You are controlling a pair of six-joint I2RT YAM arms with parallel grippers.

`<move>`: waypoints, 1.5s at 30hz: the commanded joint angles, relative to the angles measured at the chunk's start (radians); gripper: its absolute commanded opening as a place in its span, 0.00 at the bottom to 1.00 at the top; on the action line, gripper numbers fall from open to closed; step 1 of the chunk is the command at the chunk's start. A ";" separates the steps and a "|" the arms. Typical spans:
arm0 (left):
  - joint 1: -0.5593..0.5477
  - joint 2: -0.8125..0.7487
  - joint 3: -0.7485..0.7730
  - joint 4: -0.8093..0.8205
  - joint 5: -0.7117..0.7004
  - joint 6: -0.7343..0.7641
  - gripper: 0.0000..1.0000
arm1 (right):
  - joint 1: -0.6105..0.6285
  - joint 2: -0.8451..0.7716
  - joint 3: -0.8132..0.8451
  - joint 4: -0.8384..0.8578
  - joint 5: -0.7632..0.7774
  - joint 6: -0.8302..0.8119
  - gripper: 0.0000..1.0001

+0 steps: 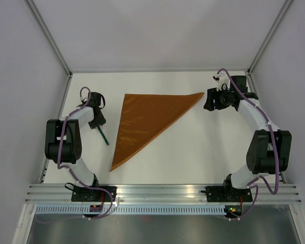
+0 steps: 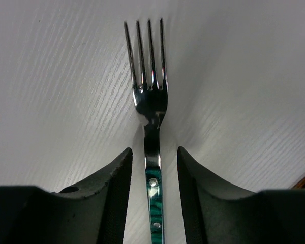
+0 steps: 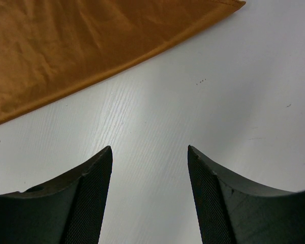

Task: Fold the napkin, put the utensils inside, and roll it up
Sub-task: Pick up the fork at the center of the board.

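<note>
Your table is a white board with a fine wood grain running through it. That grain shows clearly in both wrist views. Pale, plain walls close the table in at the back and on both sides. Slim metal posts run up the two far corners. A ribbed aluminium rail runs along the near edge and carries both arm bases.

The napkin lies flat near the middle of the table as a rust-brown triangle. One long tip points toward the rail and a second tip reaches out to the napkin's right. The cloth has a slight sheen and a few soft creases.

Left of the napkin, close by but clear of its edge, the fork lies on the bare board. In the left wrist view its tines point away from the camera, and its green patterned handle is riveted. Your left gripper is down over that handle. The jaws are parted, and its fingers stand either side of the handle with a sliver of table showing on each side, so they are not clamping it.

Your right gripper sits just beyond the napkin's right-hand tip. It is spread wide over bare table and holds nothing.
</note>
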 commanded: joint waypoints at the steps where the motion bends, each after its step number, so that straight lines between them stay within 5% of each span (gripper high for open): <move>1: 0.002 -0.105 -0.061 -0.002 0.041 -0.015 0.47 | -0.005 -0.001 0.042 0.004 -0.023 -0.001 0.67; 13: 0.003 -0.147 -0.206 0.012 0.107 -0.099 0.46 | -0.005 -0.040 0.025 -0.013 -0.020 0.003 0.67; 16: 0.003 -0.108 -0.175 0.018 0.101 -0.084 0.31 | -0.005 -0.044 0.020 -0.016 -0.015 0.002 0.65; 19: 0.003 -0.076 -0.150 0.021 0.098 -0.059 0.02 | -0.003 -0.047 0.025 -0.028 -0.006 -0.006 0.65; 23: 0.003 -0.137 -0.101 0.029 0.123 0.006 0.02 | -0.005 -0.066 0.022 -0.027 0.002 -0.015 0.64; 27: -0.015 -0.270 -0.028 0.104 0.354 0.140 0.02 | -0.005 -0.070 0.036 -0.035 -0.026 -0.014 0.64; 37: -0.430 -0.119 0.178 0.089 0.531 0.526 0.02 | -0.005 -0.086 0.073 -0.038 -0.023 -0.002 0.65; 45: -0.526 0.050 0.264 0.084 0.623 0.646 0.02 | -0.007 -0.083 0.065 -0.035 0.012 -0.006 0.65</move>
